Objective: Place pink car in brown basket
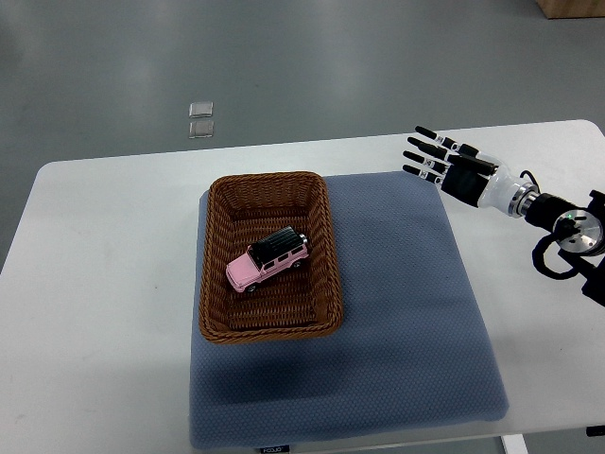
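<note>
Seeing pink car (267, 259) with black roof lying diagonal inside the brown basket (215, 255), on its wheels. Basket sits on a blue-grey mat (406, 312) over the white table (104, 284). My right hand (452, 166) hovers off the mat's far right corner, fingers spread, holding nothing. Grey floor (284, 66) beyond.

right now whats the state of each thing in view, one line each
pink car: upright on its wheels inside the basket, not held
brown basket: upright on the blue mat, holding the car
blue mat: flat on the table
right hand: open, fingers spread, empty, off to the basket's right
</note>
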`<state>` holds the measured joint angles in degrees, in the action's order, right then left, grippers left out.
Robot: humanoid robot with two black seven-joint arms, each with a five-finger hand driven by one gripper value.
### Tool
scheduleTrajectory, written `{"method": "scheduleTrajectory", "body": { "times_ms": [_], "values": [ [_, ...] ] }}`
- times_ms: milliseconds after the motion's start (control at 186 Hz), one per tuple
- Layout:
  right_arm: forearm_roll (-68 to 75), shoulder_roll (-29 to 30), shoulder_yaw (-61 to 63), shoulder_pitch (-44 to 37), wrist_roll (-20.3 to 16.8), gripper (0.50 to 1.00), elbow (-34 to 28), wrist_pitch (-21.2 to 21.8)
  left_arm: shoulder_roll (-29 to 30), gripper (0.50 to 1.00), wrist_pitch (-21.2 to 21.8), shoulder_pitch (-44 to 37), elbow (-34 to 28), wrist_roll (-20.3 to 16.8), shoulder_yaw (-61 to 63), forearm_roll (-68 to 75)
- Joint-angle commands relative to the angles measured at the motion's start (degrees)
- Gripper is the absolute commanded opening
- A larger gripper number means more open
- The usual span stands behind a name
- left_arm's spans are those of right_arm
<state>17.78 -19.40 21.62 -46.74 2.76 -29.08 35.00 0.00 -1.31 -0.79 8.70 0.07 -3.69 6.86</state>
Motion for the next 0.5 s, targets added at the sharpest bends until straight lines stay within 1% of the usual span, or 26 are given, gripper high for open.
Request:
{"method": "scheduleTrajectory", "body": {
  "times_ms": [0,392,494],
  "values": [
    [0.4,0.1,-0.1,0.1,0.1,0.921,0.1,0.0,0.0,1.000,0.0,0.0,0.0,0.0,0.0,0.0],
    [0.6,0.1,0.1,0.9,0.1,0.921,0.2,0.0,0.0,1.000,0.0,0.0,0.0,0.0,0.0,0.0],
    [0.6,0.3,2.0,1.3,0.1,0.921,0.2,0.0,0.0,1.000,0.0,0.0,0.0,0.0,0.0,0.0]
  ]
}}
